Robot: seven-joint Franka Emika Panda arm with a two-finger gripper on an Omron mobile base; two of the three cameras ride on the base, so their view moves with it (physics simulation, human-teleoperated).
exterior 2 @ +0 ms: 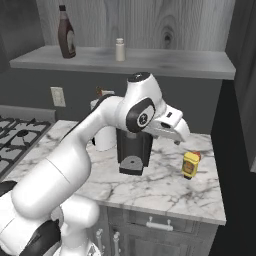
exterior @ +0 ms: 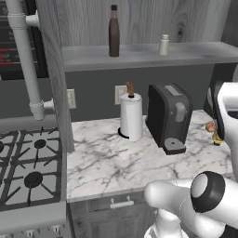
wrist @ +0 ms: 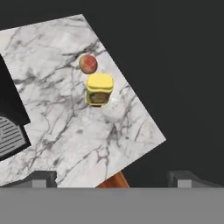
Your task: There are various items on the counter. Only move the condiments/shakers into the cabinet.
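Your end effector (wrist: 112, 179) hangs wide open and empty above the white marble table (wrist: 65, 131). Next, descend onto the yellow squeeze bottle (wrist: 99, 89) beside the small reddish fruit (wrist: 88, 64); dark brown bottle (exterior: 114, 32) and pale shaker (exterior: 164, 45) are already on the grey cabinet shelf (exterior: 139, 56).

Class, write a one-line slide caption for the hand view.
Open claw above white marble counter, yellow squeeze bottle beside a small red fruit.
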